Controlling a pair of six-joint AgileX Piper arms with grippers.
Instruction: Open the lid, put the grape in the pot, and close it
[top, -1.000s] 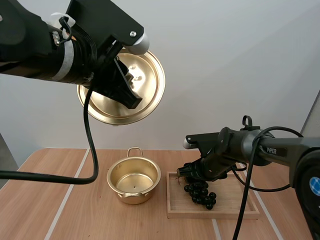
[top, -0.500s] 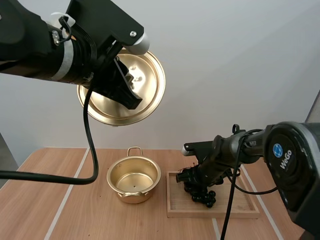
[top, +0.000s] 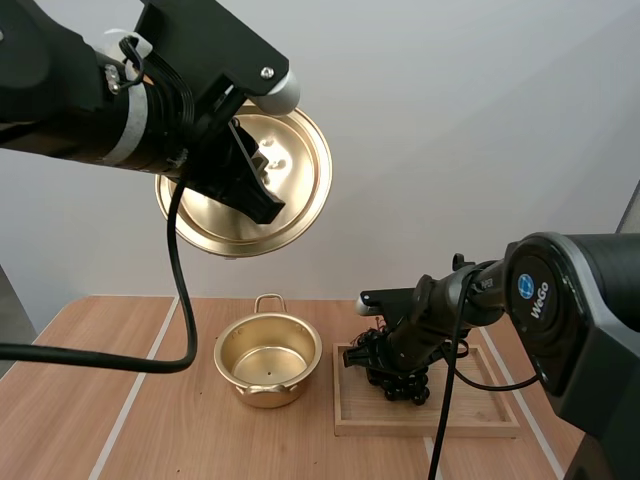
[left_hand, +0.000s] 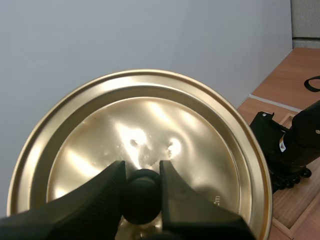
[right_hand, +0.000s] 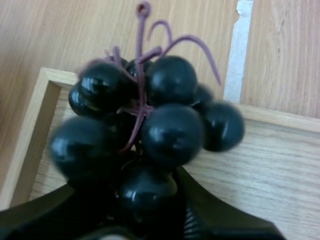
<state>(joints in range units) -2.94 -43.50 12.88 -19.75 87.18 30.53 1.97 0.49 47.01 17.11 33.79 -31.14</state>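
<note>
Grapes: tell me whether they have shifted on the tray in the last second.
Yes: the grapes drew toward the tray's far corner nearest the pot.

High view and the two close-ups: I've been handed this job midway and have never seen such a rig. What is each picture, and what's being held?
These are two robot arms, each ending in a two-fingered gripper. The high view looks down over the table from behind them. Each close-up comes from a camera on one arm's wrist. The left gripper, high above the table, pinches the black knob of the golden lid. The open pot stands empty on the table. Beside it lies a wooden tray, where the right gripper has its fingers closed on the bunch of grapes, near the tray's corner.
</note>
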